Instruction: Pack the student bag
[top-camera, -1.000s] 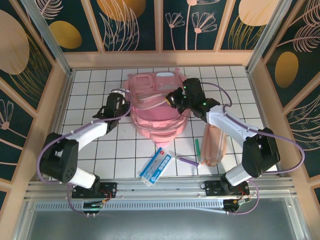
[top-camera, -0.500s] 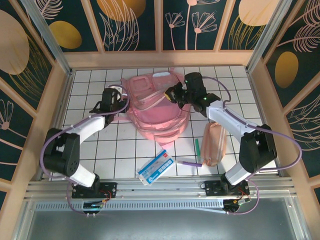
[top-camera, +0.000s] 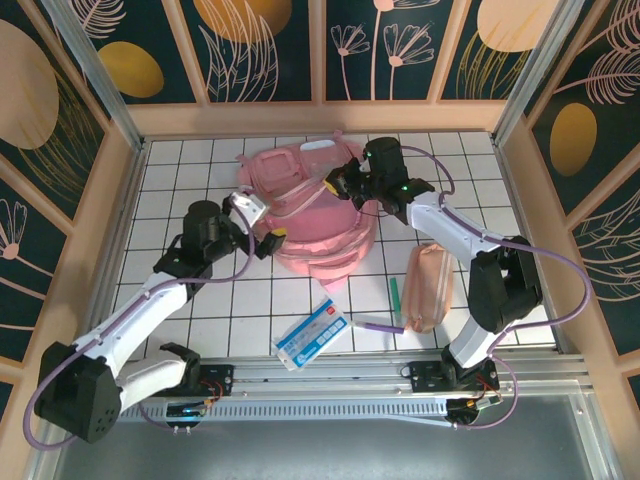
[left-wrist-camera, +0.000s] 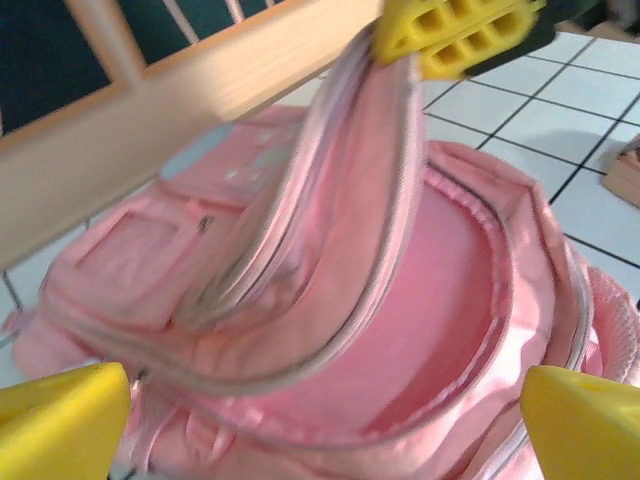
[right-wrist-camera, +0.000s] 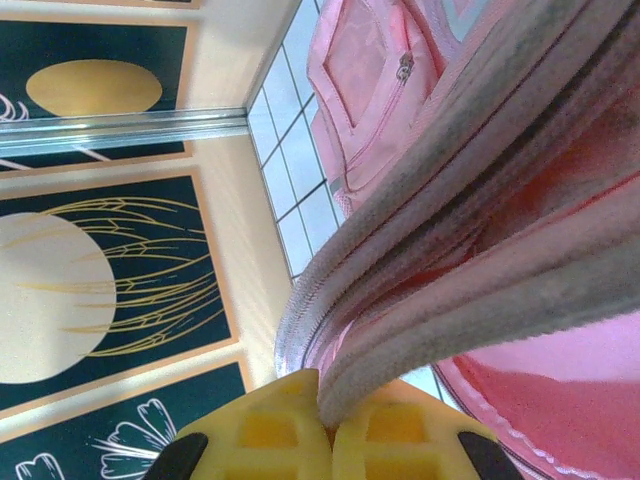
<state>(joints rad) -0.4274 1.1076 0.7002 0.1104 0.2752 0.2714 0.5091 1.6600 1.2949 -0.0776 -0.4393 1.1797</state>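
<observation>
Surface: white tiled tabletop (top-camera: 200, 160) with dark grid lines. An aluminium rail (top-camera: 320, 375) runs along the near edge by my bases.

Room: a pale wooden frame (top-camera: 320, 118) walls in three sides. Its panels (top-camera: 420, 45) are dark teal with gold discs and line-drawn leaves and flowers. My right wrist view shows the same panels and frame past the bag's edge.

Student bag (top-camera: 320, 225): pink, lying on the tiles between my two grippers, main compartment unzipped and gaping.

Right gripper (top-camera: 337, 185): closed on the student bag (right-wrist-camera: 500, 250), pads pinching the zippered rim of its front flap and holding that flap up off the body. The left wrist view shows those yellow pads (left-wrist-camera: 455, 35) above the lifted flap.

Left gripper (top-camera: 262, 225): jaws spread wide, holding nothing. It sits just off the bag's left side. The bag's open mouth (left-wrist-camera: 440, 300) lies straight ahead of it, framed between my two yellow fingertips (left-wrist-camera: 60, 420).

Loose items, all on the near side of my right jaws and well apart from them:
- peach-pink pencil pouch (top-camera: 428, 288)
- green pen (top-camera: 394, 296), just beside the pouch
- purple pen (top-camera: 378, 323)
- blue-and-white packet (top-camera: 311, 334), nearer my left jaws
</observation>
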